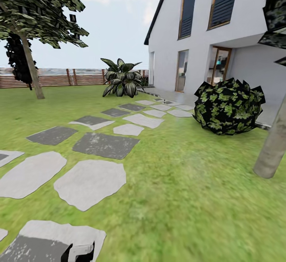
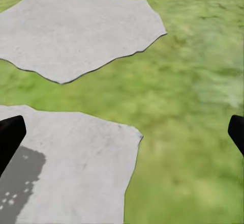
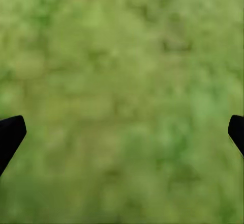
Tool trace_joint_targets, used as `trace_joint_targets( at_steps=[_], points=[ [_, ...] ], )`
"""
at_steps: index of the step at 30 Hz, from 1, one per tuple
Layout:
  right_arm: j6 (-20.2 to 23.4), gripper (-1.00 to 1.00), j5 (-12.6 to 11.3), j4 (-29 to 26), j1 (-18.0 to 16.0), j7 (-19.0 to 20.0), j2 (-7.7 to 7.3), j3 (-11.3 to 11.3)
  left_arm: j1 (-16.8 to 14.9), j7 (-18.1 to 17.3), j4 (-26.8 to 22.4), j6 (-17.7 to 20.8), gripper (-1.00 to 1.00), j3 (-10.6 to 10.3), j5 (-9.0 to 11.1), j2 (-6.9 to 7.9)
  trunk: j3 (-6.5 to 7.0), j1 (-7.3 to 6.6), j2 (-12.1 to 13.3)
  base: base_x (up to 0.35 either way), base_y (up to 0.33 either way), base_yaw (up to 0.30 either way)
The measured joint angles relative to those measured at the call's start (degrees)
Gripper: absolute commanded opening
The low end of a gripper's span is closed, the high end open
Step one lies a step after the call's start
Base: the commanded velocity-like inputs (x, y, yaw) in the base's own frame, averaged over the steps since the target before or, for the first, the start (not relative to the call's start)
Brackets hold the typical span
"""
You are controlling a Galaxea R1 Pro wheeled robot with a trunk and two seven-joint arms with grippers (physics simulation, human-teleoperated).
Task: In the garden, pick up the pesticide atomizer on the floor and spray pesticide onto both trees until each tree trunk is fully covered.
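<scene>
From the head, one trunk (image 1: 274, 151) stands near on the right and a tree (image 1: 33, 71) far by the fence (image 1: 59, 77); a small thing, likely the atomizer, stands far up the stone path near the house. The left gripper (image 2: 122, 132), over paving (image 2: 71, 168), and the right gripper (image 3: 122, 132), over grass (image 3: 122, 71), gape empty.
</scene>
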Motion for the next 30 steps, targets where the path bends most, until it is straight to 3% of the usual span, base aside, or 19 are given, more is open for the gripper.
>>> trace_joint_targets(
  at_steps=[30],
  points=[
    [0.00,1.00,0.00,0.00,0.00,0.00,0.00,0.00,0.05,0.00,0.00,0.00,1.00,0.00,0.00,0.00,0.00,0.00,0.00,0.328,0.000,0.000]
  ],
)
